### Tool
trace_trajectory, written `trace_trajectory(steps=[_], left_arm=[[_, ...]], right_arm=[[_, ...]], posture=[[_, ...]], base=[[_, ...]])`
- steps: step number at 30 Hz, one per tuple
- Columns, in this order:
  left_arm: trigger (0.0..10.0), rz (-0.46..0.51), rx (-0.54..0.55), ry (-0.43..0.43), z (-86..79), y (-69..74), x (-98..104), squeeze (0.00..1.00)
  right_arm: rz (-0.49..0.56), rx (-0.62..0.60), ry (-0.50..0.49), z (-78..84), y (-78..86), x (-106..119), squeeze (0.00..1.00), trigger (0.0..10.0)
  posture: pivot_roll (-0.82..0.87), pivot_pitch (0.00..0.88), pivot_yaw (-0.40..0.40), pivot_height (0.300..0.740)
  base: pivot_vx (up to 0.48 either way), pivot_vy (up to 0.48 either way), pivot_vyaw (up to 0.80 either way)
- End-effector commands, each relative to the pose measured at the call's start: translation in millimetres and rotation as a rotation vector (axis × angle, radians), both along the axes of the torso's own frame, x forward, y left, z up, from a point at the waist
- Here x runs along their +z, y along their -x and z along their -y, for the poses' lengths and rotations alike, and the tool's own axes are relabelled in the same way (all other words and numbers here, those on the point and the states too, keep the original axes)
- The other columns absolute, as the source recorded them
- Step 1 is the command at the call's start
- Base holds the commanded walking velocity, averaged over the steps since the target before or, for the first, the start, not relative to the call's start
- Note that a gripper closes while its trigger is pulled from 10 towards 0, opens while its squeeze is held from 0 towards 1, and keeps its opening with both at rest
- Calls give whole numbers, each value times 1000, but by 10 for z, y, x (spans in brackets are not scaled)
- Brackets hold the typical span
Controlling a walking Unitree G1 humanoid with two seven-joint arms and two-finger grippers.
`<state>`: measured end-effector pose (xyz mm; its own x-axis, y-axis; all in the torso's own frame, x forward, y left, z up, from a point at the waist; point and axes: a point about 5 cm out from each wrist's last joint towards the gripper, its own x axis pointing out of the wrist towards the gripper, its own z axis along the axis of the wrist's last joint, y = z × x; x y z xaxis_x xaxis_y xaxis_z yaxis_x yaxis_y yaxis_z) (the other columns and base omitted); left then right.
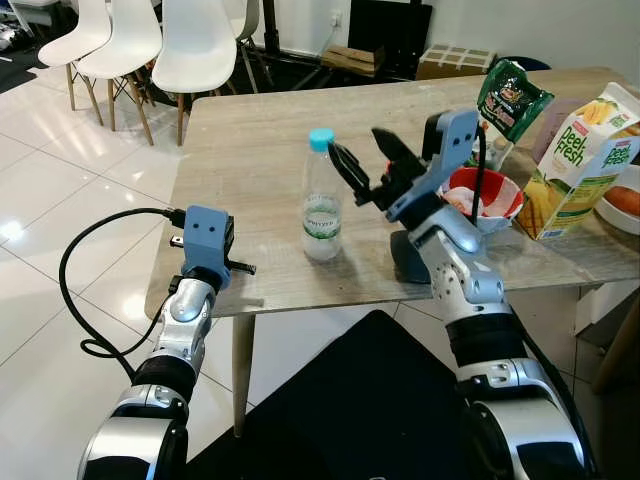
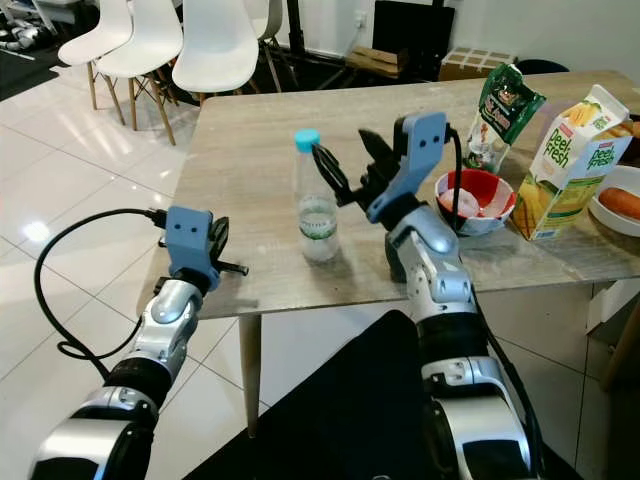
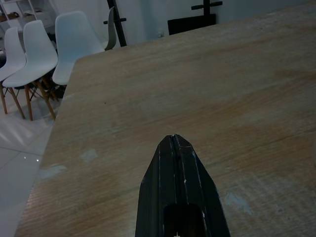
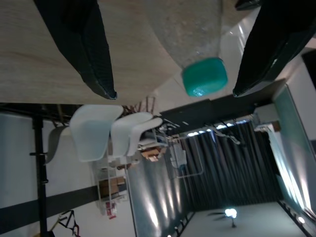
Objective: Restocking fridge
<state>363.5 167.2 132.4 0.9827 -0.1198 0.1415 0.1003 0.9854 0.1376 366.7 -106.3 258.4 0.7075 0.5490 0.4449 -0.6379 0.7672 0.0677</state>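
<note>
Your right gripper [image 1: 366, 154], fingers spread, at 3 o'clock of the clear plastic bottle [image 1: 322, 198], teal-capped; left gripper [image 3: 180, 195] pressed together; carton [image 1: 582, 164] reads "peel fresh".

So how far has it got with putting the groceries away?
Barely started, by the look of it. Nothing is picked up: the water bottle, juice carton, green packet and red bowl all stand on the table. In hand: the right gripper is open beside the bottle's neck, apparently about to grasp it. The left gripper rests shut at the table edge. Everything remains to carry.
</note>
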Motion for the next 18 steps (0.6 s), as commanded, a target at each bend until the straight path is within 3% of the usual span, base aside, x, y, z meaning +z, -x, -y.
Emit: trace_trajectory(steps=[1,3,4,5,6,8,9,11,12,13,18], left_arm=[[10000,-35,6,-8,-20,39,-91,0],[10000,-35,4,-8,-16,38,-90,0],[10000,-36,3,-7,-12,37,-88,0],[10000,-38,-1,-10,-6,35,-88,0],[10000,-40,-4,-12,-2,33,-88,0],[10000,-43,-11,-20,7,34,-91,0],[10000,-43,-11,-20,7,34,-91,0],[10000,-41,-11,-21,7,43,-94,0],[10000,-41,-11,-21,7,43,-94,0],[10000,-41,-5,-12,0,49,-97,0],[10000,-37,-1,-7,-10,60,-94,0]], right_arm=[[-4,28,-7,-38,3,16,1000,10000],[-3,43,-5,-61,8,25,984,10000],[-3,56,2,-87,13,31,859,10000],[-5,66,14,-116,14,32,651,10000],[-7,71,23,-135,14,32,651,10000],[-11,75,39,-167,1,24,522,10000],[-11,75,39,-167,1,24,522,10000],[-30,52,69,-208,-45,-3,71,10000],[-30,52,69,-208,-45,-3,71,10000],[-45,30,86,-222,-79,-25,0,10000],[-77,-26,115,-235,-150,-68,0,10000]], posture=[[-88,111,45,740],[-88,112,44,740],[-88,112,43,740],[-89,113,43,740],[-89,113,43,740],[-89,115,43,740],[-89,115,43,740],[-89,121,45,740],[-89,121,45,740],[-88,123,45,740],[-81,131,42,740]], base=[[0,0,0],[0,0,0],[0,0,0],[0,0,0],[0,0,0],[0,0,0],[0,0,0],[0,0,0],[0,0,0],[0,0,0],[0,0,0]])
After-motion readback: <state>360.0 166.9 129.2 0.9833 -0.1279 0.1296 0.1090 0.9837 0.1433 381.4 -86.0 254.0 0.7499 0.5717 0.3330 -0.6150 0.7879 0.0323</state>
